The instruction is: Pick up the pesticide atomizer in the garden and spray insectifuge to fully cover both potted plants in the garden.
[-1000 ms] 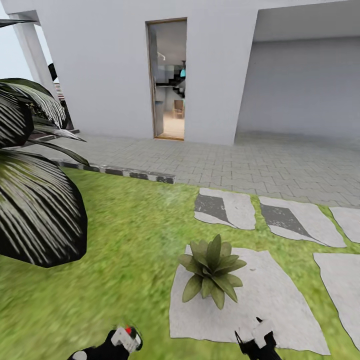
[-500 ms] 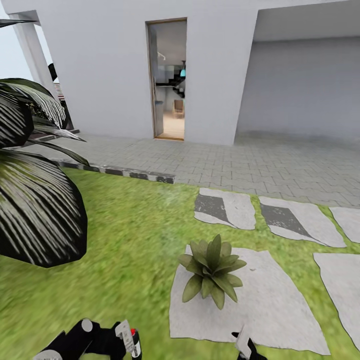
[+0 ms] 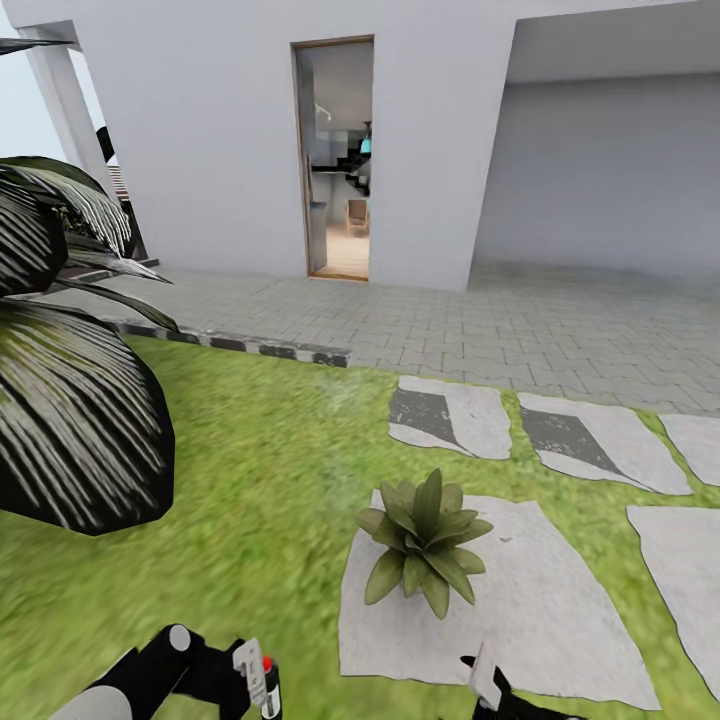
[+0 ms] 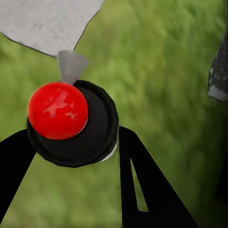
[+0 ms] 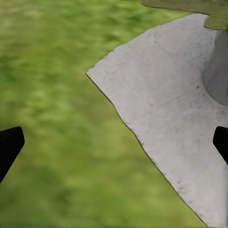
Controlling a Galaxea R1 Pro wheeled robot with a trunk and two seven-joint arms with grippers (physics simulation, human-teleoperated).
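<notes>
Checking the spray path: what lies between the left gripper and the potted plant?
Head view: bare grass, then the stepping stone's edge, separates the left gripper from the potted plant.

The lawn [image 3: 250,470] carries pale stepping stones [image 3: 450,415], and far of it lies grey paving [image 3: 480,325]. A small potted plant [image 3: 424,541] stands on the near, large stone [image 3: 540,600]. A big dark striped shrub [image 3: 75,420] sits at left.
</notes>
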